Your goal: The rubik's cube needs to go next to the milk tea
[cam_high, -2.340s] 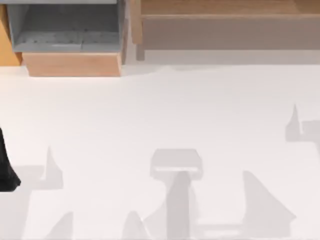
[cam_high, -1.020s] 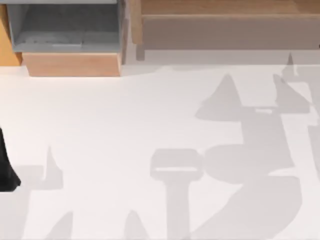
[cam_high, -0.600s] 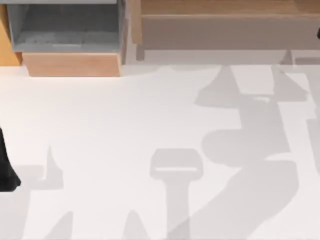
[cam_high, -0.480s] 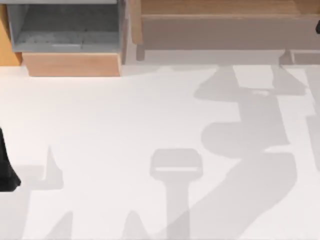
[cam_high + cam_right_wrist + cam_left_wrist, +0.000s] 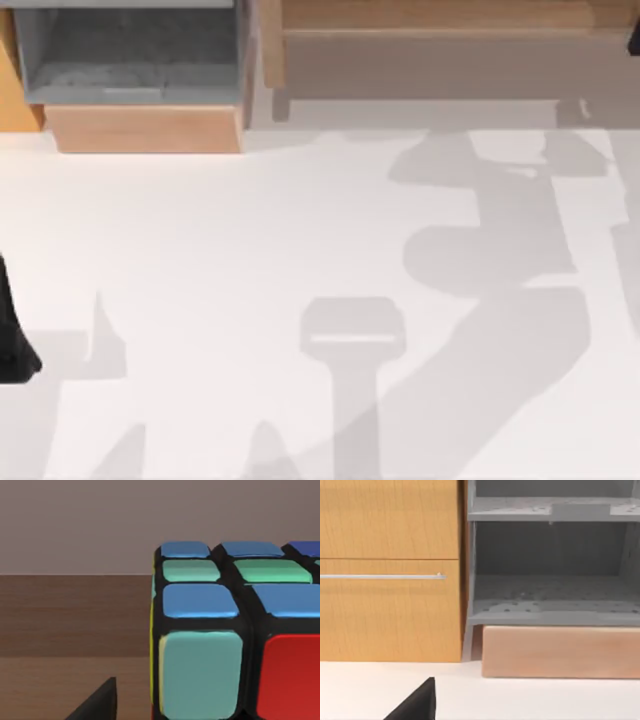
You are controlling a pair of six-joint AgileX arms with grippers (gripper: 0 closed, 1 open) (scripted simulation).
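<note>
The right gripper (image 5: 99,703) is showing as a dark tip low in the right wrist view, and whether it is apart, together or clamped cannot be told. The rubik's cube (image 5: 220,645) is sitting directly ahead of it and very near, resting on a brown wooden surface (image 5: 70,615) with a plain greyish wall behind; blue, green, red and a sliver of yellow squares are facing the camera between black edges. In my judgement the step in hand is the approach to grasp, with no grip on the cube confirmed. To do it well, the gripper should be coming in square to two opposite faces, centred on the cube and not on a corner, and closing only once the body is fully between the jaws; the smooth hard faces are likely to slip or twist under an off-centre pinch. The lift should then be going straight up off the wood before any travel toward the milk tea. In the top view the right arm (image 5: 635,40) is reaching out to the far right edge, over the wooden shelf (image 5: 450,15), and casting a broad shadow across the right half of the white table (image 5: 200,230). The left arm (image 5: 12,335) is sitting parked at the table's left edge, its wrist camera facing an orange cabinet (image 5: 390,605) and a grey shelf unit (image 5: 550,595).
</note>
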